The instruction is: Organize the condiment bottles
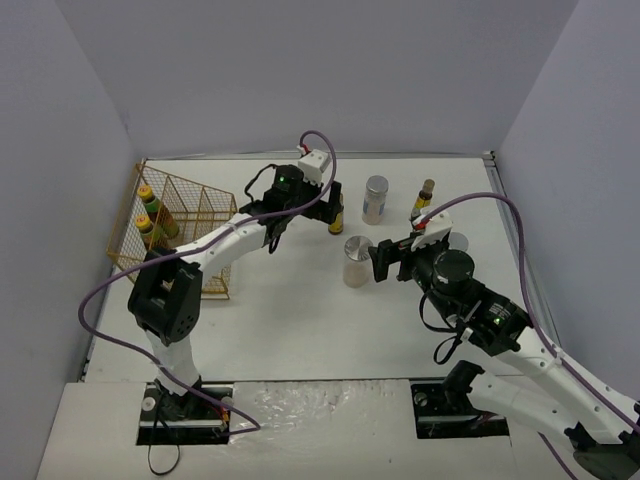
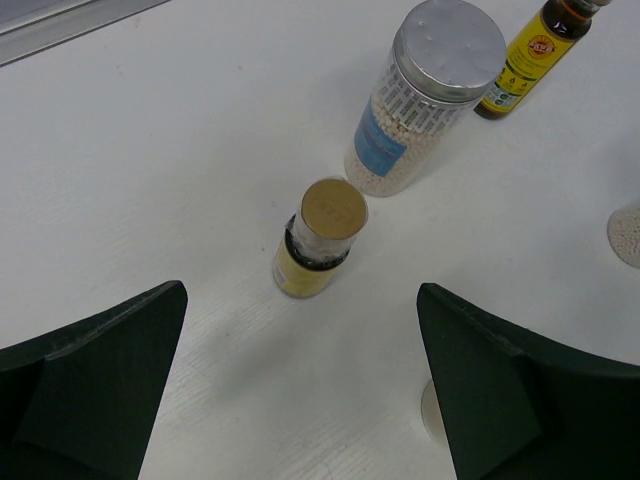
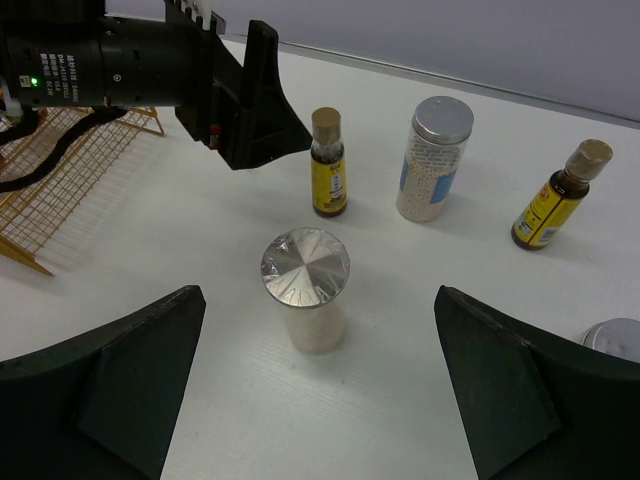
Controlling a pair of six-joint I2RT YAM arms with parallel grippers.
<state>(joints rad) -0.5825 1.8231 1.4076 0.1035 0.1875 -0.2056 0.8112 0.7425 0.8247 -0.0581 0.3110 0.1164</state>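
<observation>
On the white table [image 2: 150, 150] my left pincer [image 2: 302, 295] gapes wide before a slim dark bottle [image 2: 318, 240], while my right pincer [image 3: 315, 300], equally spread, faces a silver-lidded jar [image 3: 305, 290]

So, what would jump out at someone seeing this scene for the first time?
Two open pincers in the middle of the view, each aimed at its own container: the left pincer at a slim dark bottle, the right pincer at a silver-lidded jar. After that, the gold wire rack at the far left, with two yellow-capped bottles in it.
</observation>
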